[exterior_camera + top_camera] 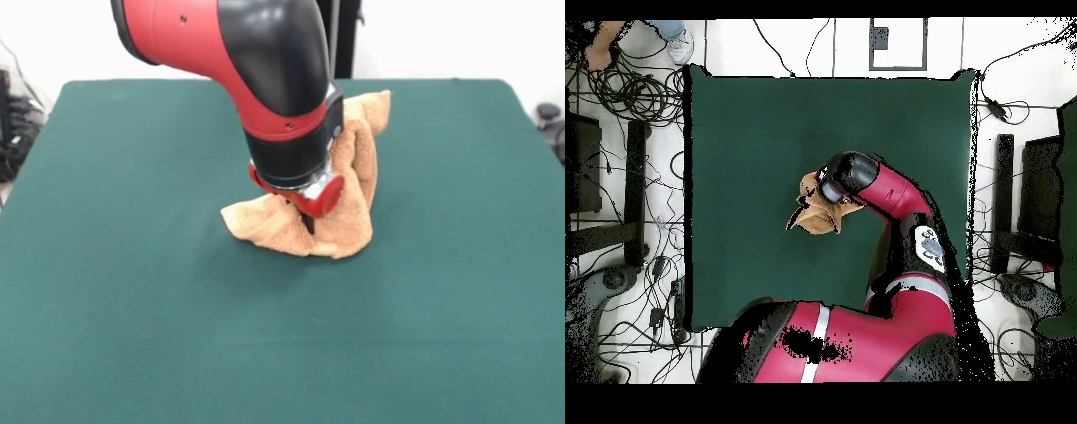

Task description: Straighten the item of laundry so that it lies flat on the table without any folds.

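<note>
One pincer [309, 221] shows, low over the middle of the table [132, 291], and only a dark sliver of it is visible under the red wrist flange, pressed into the cloth; whether it is parted or clamped, and whether it has hold of the cloth, cannot be told from either view. Around it lies the towel [349, 225], tan-orange terry, bunched and folded. In the front view its long axis runs from a low, flattened corner at the near left, just under the wrist, up and back to a raised end at the far right, so the heap points diagonally away from the camera. That far part stands up in a ridge against the arm's black cuff, while the near part rests on the green cloth in thick, doubled layers. In the overhead view the towel [810, 215] shows as a small crumpled patch beside the arm's [895, 200] end, close to the table's centre, with a pointed corner sticking out to the left. No tag, label or writing can be read.
</note>
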